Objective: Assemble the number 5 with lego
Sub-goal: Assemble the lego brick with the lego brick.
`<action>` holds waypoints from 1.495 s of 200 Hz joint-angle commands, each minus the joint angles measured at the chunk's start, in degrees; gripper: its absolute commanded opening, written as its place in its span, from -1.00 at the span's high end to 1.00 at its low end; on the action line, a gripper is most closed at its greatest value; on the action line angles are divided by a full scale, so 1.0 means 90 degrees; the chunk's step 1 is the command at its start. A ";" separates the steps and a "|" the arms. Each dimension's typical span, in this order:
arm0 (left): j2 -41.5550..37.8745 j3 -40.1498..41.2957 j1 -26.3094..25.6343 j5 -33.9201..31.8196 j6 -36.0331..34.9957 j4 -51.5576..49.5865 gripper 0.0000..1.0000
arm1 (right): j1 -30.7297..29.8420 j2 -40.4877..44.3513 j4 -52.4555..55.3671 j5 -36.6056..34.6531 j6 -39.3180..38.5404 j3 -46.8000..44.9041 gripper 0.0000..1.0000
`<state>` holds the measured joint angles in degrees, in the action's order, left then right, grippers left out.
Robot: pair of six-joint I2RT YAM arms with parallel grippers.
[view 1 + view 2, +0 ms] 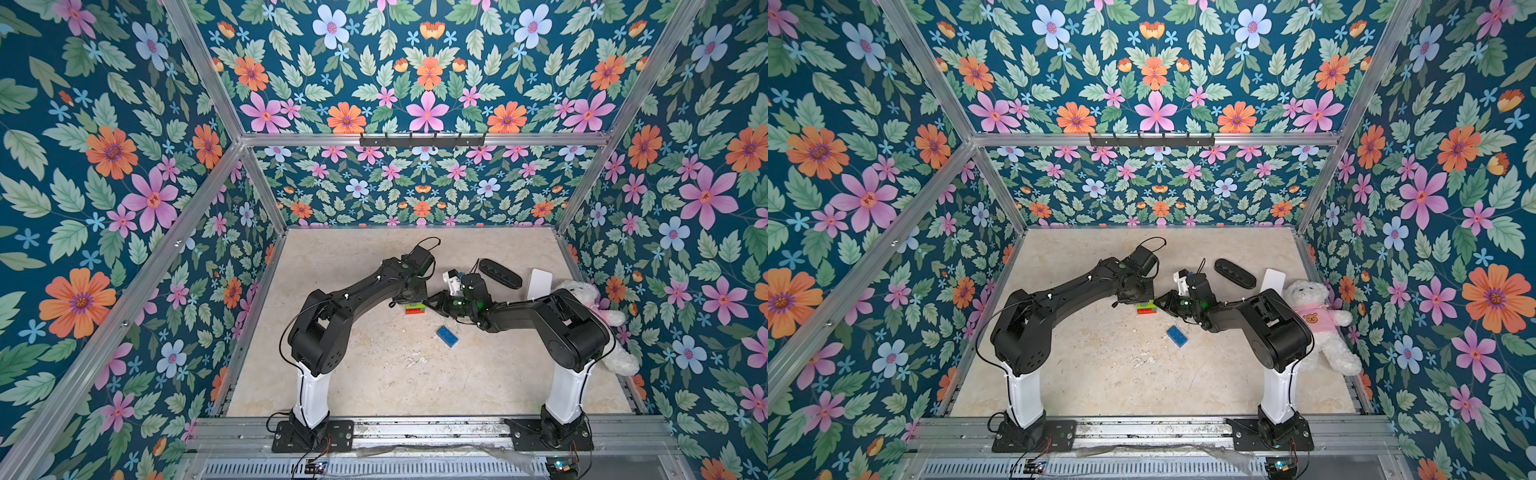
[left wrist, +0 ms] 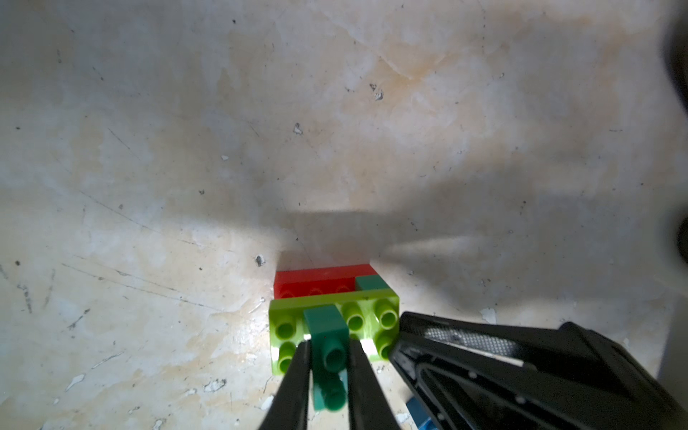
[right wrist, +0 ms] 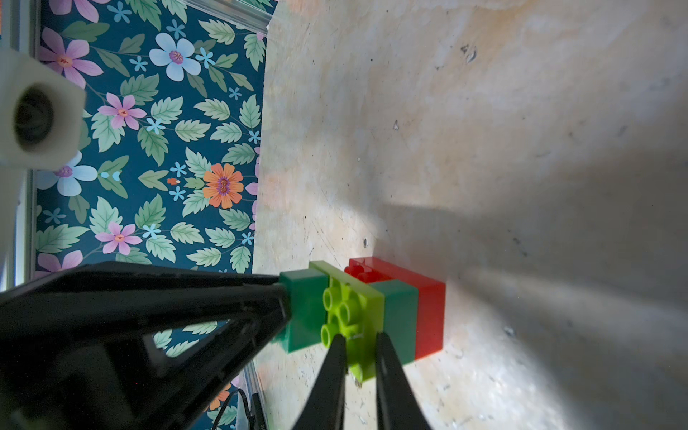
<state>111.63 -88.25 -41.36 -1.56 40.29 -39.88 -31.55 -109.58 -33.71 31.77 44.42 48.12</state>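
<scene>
Brick stack (image 1: 415,308) sitting mid-worktop, long axis running along rear edge; left gripper (image 2: 328,348) pinching dk-green brick (image 2: 325,324), right gripper (image 3: 360,339) clamping lime brick (image 3: 353,298).

Left arm (image 1: 365,286) and right arm (image 1: 515,309) converge, jaws clamped

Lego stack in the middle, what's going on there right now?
The left gripper pinches a dark green brick against the studs of the lime brick. The right gripper clamps the lime brick, which sits above the red brick. A blue brick lies loose on the table, not yet added.
</scene>
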 commanded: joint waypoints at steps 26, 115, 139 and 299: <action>-0.0016 -0.0069 -0.0006 0.0011 -0.0065 -0.0157 0.46 | -0.0019 -0.0133 0.1473 -0.0365 -0.0083 -0.0053 0.65; 0.0088 -0.0046 -0.0009 0.0030 -0.0121 -0.0173 0.61 | -0.0018 -0.0124 0.1417 -0.0341 -0.0044 -0.0092 0.65; 0.0104 -0.0067 -0.0008 0.0017 -0.0126 -0.0185 0.70 | -0.0019 -0.0129 0.1417 -0.0346 -0.0050 -0.0093 0.65; -0.0266 -0.0008 0.0105 -0.0255 -0.0288 -0.0470 0.96 | -0.0019 -0.0149 0.1395 -0.0361 -0.0040 -0.0110 0.65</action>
<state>109.43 -88.75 -40.40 -3.27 38.35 -43.66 -31.57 -109.73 -34.24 31.88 44.45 47.88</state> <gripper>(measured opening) 0.192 0.174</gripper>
